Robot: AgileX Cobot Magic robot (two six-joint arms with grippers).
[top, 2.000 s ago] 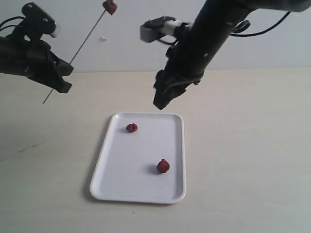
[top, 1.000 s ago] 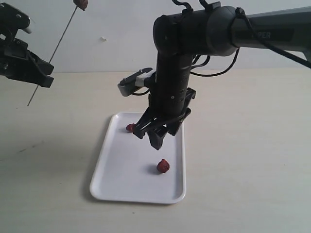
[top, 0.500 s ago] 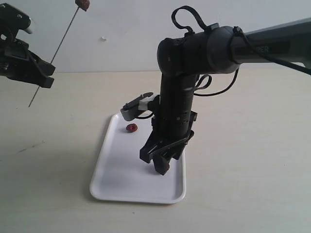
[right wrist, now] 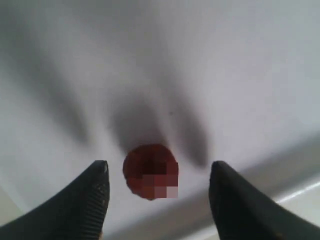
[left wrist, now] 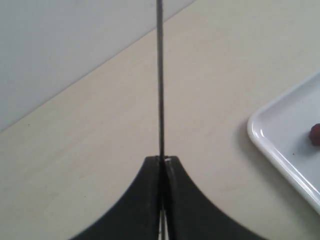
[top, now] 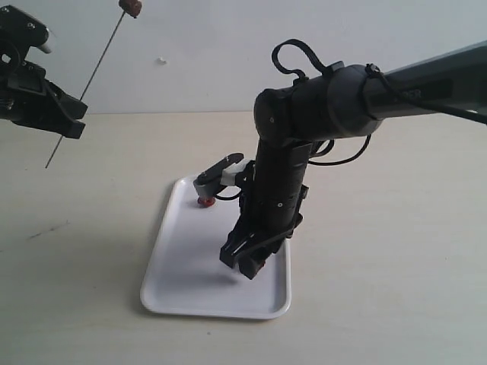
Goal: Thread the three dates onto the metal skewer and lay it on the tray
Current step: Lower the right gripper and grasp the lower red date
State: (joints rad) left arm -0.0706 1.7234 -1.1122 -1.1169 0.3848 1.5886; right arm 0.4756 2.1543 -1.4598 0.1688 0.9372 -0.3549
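Note:
My left gripper (top: 72, 120) at the far left is shut on the thin metal skewer (top: 87, 82), which slants up with one date (top: 130, 7) on its top end. In the left wrist view the skewer (left wrist: 160, 75) rises straight out of the closed left gripper (left wrist: 162, 160). The white tray (top: 179, 293) lies in the middle. My right gripper (top: 247, 264) is down on the tray, open, with a date (right wrist: 150, 171) lying between its fingertips (right wrist: 100, 172), untouched. A second date (top: 204, 201) on the tray peeks out by the wrist camera.
The right arm (top: 319, 99) leans in from the right above the tray and covers its middle. The tray's corner (left wrist: 257, 127) and a date at its edge (left wrist: 315, 134) show in the left wrist view. Pale tabletop (top: 396, 251) surrounds the tray.
The right gripper has come down over the tray's near right part and now straddles the date there, jaws a little wider. The left gripper and skewer have moved a little to the left.

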